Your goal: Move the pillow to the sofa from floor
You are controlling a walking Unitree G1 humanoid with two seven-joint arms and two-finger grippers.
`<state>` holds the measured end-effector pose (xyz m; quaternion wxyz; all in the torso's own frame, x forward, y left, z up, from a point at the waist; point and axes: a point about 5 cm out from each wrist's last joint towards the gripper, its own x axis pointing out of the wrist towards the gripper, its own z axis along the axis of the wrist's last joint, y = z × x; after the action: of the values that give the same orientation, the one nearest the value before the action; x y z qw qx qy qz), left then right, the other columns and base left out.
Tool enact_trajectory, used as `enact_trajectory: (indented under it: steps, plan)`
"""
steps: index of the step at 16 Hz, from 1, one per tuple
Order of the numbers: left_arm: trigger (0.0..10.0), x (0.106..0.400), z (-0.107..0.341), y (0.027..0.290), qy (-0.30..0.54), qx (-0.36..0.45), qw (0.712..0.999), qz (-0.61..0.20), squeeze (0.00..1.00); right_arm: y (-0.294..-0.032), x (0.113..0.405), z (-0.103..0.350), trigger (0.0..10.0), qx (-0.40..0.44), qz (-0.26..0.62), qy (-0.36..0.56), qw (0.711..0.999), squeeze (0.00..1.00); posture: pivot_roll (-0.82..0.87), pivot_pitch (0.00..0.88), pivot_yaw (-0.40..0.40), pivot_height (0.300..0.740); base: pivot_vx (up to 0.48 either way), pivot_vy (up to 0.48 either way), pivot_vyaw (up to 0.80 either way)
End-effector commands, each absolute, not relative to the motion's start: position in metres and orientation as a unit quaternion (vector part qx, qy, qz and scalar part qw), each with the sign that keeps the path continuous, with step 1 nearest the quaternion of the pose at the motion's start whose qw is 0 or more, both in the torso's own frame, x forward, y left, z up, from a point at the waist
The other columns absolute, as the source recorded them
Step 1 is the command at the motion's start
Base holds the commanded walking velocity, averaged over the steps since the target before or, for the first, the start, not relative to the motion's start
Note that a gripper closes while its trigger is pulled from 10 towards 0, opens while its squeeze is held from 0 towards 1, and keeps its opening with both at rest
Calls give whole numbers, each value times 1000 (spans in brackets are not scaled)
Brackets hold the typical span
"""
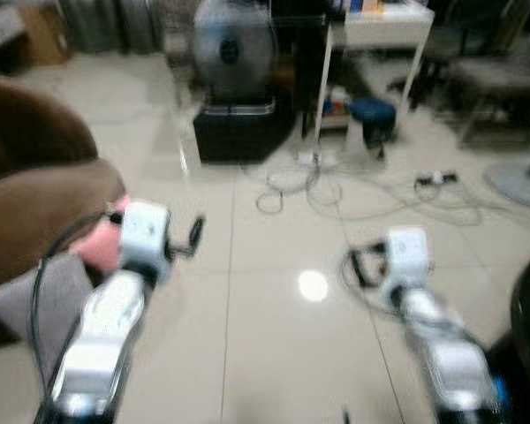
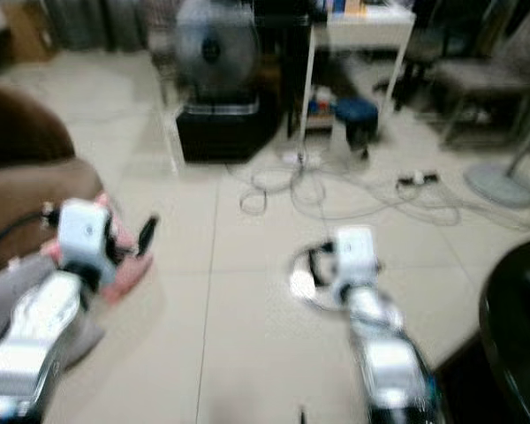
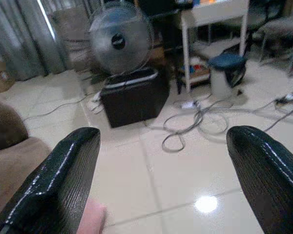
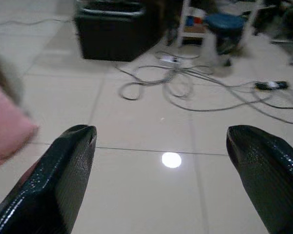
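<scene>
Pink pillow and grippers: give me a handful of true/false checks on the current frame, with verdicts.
1. The pink pillow lies on the floor tiles beside the brown sofa. True.
2. The left gripper is shut on the pillow. False: its fingers are wide apart with nothing between them.
3. The right gripper is open over bare tile. True.
4. The fan lies toppled on the floor. False: it stands upright behind a black box.
5. Loose cables lie across the floor in front of the black box. True.
6. The pillow already rests on the sofa seat. False: it is on the floor at the sofa's edge.
</scene>
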<state>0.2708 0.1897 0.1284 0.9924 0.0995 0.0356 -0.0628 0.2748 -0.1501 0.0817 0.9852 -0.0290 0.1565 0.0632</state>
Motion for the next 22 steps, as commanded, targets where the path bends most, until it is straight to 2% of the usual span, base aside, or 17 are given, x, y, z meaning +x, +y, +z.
enact_trajectory:
  steps: [1,22]
  plan:
    - [10000,271,127,187,40,95,993,-66,0,-152,277,89,10000,-30,66,141,987,0,69,0,30,740,0,401,0]
    - [10000,269,125,187,44,101,992,-62,0,-150,281,90,10000,-41,76,139,986,0,81,0,20,740,0,403,0]
